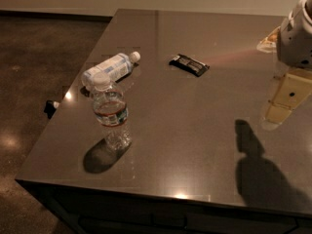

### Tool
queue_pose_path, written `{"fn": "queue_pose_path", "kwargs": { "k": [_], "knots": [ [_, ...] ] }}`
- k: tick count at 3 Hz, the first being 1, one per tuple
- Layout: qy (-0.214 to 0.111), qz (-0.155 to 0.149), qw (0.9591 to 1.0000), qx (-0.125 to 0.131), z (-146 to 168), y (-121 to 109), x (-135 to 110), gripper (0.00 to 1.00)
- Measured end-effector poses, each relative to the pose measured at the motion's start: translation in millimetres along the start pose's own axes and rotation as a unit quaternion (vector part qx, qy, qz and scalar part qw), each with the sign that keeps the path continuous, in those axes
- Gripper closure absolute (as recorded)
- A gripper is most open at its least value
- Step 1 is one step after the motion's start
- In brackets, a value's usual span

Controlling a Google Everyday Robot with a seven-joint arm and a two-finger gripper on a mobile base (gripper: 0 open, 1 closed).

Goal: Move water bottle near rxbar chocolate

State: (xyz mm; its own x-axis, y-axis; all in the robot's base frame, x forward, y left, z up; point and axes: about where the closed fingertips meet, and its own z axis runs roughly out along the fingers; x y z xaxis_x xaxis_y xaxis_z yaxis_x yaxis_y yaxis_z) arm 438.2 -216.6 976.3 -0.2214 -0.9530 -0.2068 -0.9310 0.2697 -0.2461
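One table, two bottles, one bar, and one claw hanging at the right.

The table [195, 145], a broad, smooth grey slab, is catching glints and shadows. The claw [280, 106], pale and blocky under a rounded white housing, is hovering over the table's right side, well apart from everything; it is wide open. The water bottle [110, 115], clear ribbed plastic with a white cap and a narrow dark band, is standing upright near the front left. The second bottle [108, 68], wrapped in white and blue, is lying on its side just behind it. The rxbar chocolate [189, 64], flat, rectangular and black-wrapped, is lying farther back, well apart from the water bottle.
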Motion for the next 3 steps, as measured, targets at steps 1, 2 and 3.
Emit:
{"fn": "queue_pose_path", "kwargs": {
  "k": [1, 2, 3],
  "knots": [
    [0.000, 0.000, 1.0000, 0.000, 0, 0, 0, 0.00],
    [-0.026, 0.006, 0.9996, -0.014, 3, 5, -11, 0.00],
    [-0.097, 0.010, 0.9939, -0.051, 13, 22, -40, 0.00]
  ]
}}
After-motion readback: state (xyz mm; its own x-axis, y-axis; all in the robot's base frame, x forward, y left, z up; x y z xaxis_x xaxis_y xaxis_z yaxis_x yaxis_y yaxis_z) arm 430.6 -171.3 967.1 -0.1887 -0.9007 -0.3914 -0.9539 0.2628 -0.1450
